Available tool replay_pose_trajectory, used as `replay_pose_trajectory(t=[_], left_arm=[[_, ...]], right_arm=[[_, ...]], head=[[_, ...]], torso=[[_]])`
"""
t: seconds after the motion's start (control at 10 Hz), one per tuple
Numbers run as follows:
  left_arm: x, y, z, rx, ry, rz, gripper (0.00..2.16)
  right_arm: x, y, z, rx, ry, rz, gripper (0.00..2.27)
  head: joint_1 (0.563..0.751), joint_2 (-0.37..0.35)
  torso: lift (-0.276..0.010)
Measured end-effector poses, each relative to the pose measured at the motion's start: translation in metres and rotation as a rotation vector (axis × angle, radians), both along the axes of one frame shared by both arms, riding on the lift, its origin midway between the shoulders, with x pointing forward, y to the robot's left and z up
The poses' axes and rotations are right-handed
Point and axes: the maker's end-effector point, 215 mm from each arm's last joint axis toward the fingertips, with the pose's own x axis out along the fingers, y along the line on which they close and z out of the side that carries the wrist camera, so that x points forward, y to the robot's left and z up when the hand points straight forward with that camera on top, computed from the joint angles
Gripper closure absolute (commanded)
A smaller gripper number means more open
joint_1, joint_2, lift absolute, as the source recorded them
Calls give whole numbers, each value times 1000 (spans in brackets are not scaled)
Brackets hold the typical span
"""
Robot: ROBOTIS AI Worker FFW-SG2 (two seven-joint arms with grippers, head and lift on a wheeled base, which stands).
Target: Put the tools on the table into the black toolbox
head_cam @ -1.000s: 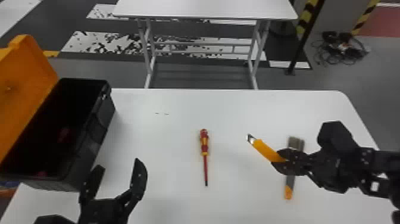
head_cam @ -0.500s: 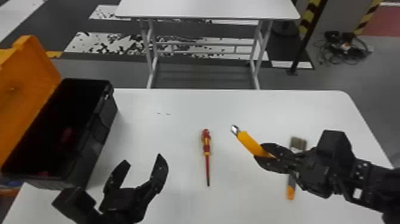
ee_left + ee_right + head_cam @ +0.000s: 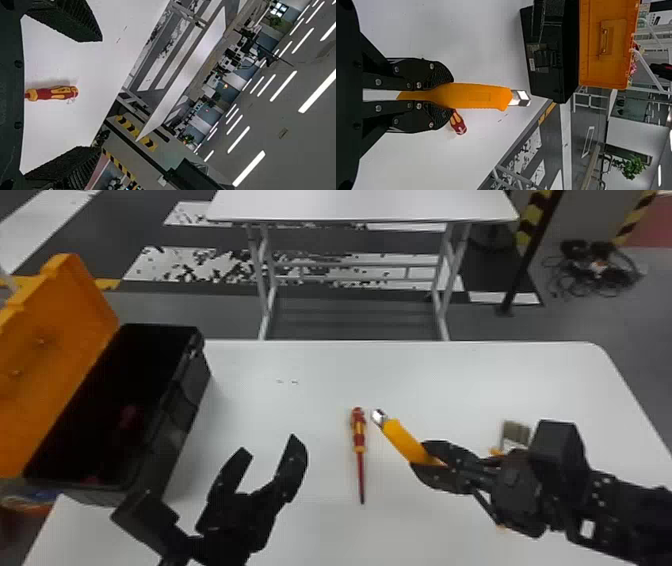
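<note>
At the left, the black toolbox point(image 3: 182, 415) is standing on the table point(image 3: 450, 375) with its orange lid point(image 3: 60, 340) tipping open, and something reddish point(image 3: 128, 416) is lying in its dark inside. The box is staying where it was, so it is still waiting for the tools.

To its right, the left gripper point(image 3: 270, 446) is moving rightward and a little farther out, away from the box. Its fingers are spreading wide around nothing, so it is probably readying itself for a handover or for the screwdriver.

In the middle, the red and yellow screwdriver point(image 3: 359, 432) is lying untouched on the table, its handle pointing to the far side.

Just right of that, the orange-handled tool point(image 3: 407, 445) is hanging above the table, its metal end pointing left. The right gripper point(image 3: 424, 462) is clamping its orange handle and is carrying it leftward, which is bringing the two grippers closer together. The box is probably becoming this tool's goal, by way of the left gripper.

Farthest right, the paintbrush point(image 3: 515, 435) is resting on the table, partly hiding behind the right gripper. Three tools are therefore still needing to go in.
</note>
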Motion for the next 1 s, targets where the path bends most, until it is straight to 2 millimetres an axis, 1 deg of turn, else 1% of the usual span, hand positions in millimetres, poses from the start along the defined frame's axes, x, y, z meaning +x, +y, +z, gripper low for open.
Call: replay_pose_trajectory(t=[0.2, 0.4, 0.8, 1.0], left_arm=[[-3, -21, 10, -123, -9, -58, -1], [-9, -48, 12, -199, 4, -109, -1], [-17, -90, 23, -243, -9, -187, -1], [-20, -104, 29, -250, -17, -212, -1]], right_arm=[[-2, 9, 0, 15, -1, 4, 1474], [0, 16, 1, 31, -6, 3, 1474], [3, 32, -5, 49, 4, 18, 1474], [6, 38, -9, 53, 13, 24, 1474]], head=[[695, 26], [695, -3], [695, -46], [695, -64]], torso=[[-75], [-75], [-75], [-75]])
